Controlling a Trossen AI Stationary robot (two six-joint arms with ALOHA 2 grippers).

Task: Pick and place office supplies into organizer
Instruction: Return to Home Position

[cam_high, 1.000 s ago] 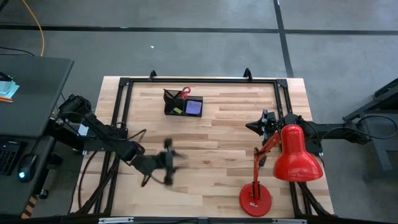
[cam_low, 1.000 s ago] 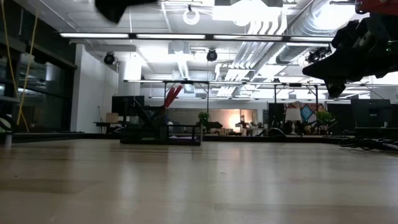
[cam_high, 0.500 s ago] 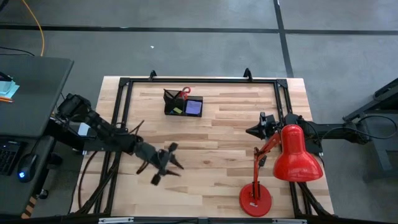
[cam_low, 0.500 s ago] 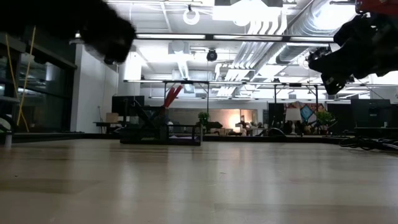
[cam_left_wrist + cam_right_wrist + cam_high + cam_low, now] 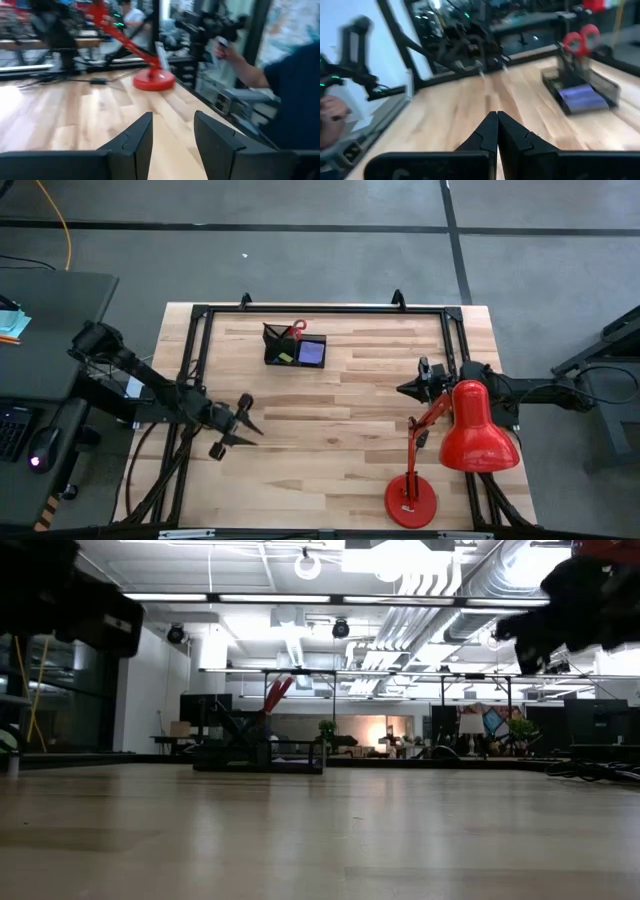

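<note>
The black organizer (image 5: 272,345) sits near the far edge of the wooden table (image 5: 340,445), just inside the black frame (image 5: 320,309). The scissors (image 5: 297,328) stand in it with their red handles sticking up. A purple note pad (image 5: 312,352) lies in the part on the right, and a small yellow piece (image 5: 286,358) shows in the part beside the pad. The left gripper (image 5: 240,427) hangs over the left side of the table, well apart from the organizer. Its two fingers (image 5: 134,142) are spread apart and nothing is between them. The right gripper (image 5: 404,388) is at the right side of the table, just beside the big red lamp (image 5: 478,430). Its fingers (image 5: 487,132) are pressed together and hold nothing. The lamp's round foot stands on the table near the near edge. In the left wrist view, past the table edge, a person's arm (image 5: 240,62) in a dark sleeve shows next to some dark gear
</note>
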